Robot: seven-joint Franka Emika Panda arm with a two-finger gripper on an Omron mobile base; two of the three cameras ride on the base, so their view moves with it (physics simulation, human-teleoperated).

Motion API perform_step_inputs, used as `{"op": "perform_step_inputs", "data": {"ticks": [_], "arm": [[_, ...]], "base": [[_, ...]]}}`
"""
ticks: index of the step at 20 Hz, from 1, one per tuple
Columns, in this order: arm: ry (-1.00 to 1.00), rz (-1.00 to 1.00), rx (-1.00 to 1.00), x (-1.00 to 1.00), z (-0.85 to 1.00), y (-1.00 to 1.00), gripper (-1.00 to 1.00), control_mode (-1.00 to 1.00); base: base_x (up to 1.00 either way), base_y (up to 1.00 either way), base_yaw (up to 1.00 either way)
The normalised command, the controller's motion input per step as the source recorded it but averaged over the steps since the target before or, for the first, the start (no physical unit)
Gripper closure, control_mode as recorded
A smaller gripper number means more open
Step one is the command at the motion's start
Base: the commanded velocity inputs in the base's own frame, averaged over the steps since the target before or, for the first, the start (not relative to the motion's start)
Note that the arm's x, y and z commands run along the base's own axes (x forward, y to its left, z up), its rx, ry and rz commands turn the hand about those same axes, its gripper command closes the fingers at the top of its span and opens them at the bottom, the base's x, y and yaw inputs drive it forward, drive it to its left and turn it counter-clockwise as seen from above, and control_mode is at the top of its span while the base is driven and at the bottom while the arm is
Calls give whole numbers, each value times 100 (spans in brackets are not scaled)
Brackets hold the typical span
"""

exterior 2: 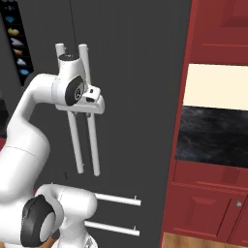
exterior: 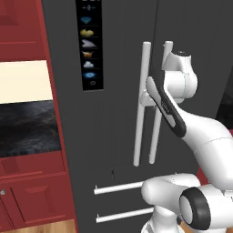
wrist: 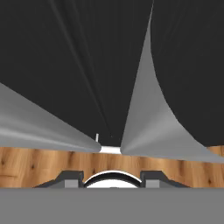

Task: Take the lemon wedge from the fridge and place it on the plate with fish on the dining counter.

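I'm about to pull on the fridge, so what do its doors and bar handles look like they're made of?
The fridge doors look like dark grey brushed metal, matte: faint vertical streaks, no sharp reflections. The two long bar handles look like pale silver satin metal: smooth round bars with a soft sheen, probably steel or aluminium. Being rendered, both are guesses from looks. The end effector is up against the handles.

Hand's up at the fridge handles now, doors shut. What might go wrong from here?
1. The gripper sits right at two close-set bar handles, so it may catch both bars, or the wrong door's.
2. From the hand view I cannot tell whether the jaws surround a bar; a pull could slip off.
3. The fridge is still closed and the base is parked close, so a swinging door may hit the arm.
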Motion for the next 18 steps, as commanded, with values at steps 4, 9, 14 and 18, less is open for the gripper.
{"op": "perform_step_inputs", "data": {"ticks": [4, 9, 14, 18], "arm": [[-2, 0, 0, -11, 0, 0, -100, -100], [0, 0, 0, -3, 0, 0, -100, -100], [0, 0, -2, -4, -2, 19, -100, 100], [0, 0, 0, 0, 0, 0, -100, 100]], "base": [[0, 0, 0], [0, 0, 0], [-19, 10, -1], [-75, 0, -1]]}}
